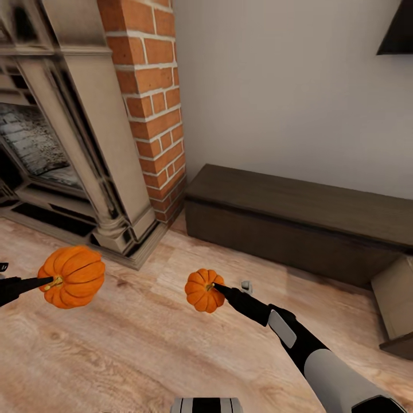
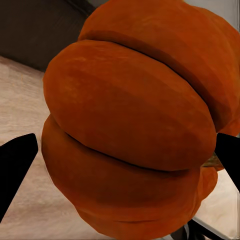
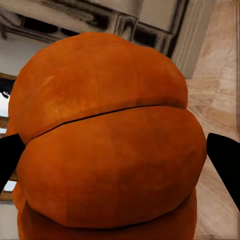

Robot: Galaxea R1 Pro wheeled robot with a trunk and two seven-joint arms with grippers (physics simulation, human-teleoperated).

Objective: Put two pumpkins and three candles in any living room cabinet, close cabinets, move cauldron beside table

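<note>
Each arm held a pumpkin aloft by its body: left gripper (image 1: 50,282) at nine o'clock, right gripper (image 1: 216,286) centre, the cabinet (image 1: 298,221) at two o'clock.

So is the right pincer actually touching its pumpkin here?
Touching. In the head view the right pincer closes on the body of the pumpkin, which hangs clear of the floor. The right wrist view has the pumpkin pressed between both dark fingertips.
</note>
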